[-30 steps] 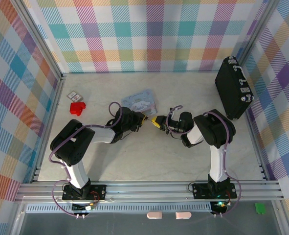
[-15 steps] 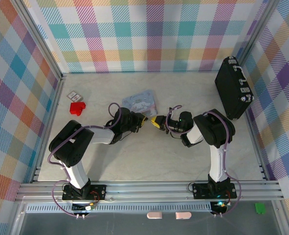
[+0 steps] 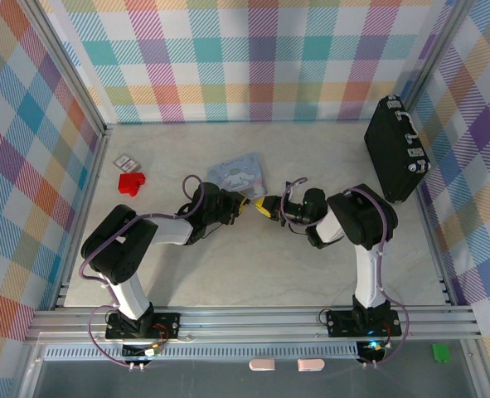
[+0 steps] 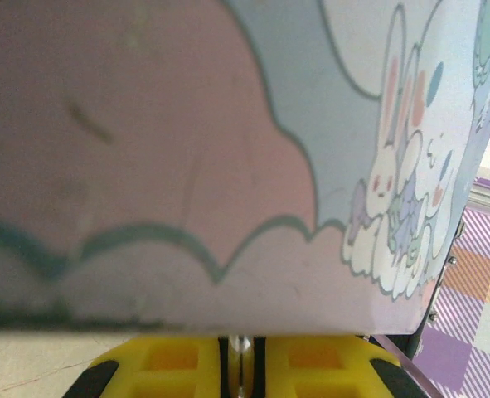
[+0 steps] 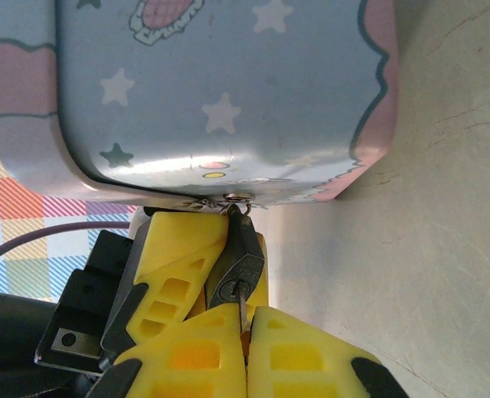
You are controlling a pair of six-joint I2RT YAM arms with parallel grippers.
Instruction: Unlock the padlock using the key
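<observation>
Left arm [image 3: 157, 228] still; one padlock [image 5: 236, 278] (one key [image 5: 241, 308]).

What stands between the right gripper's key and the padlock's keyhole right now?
Nothing visible. The key held by the right gripper reaches the keyhole of the padlock, which the left gripper pinches at the edge of the tin.
</observation>
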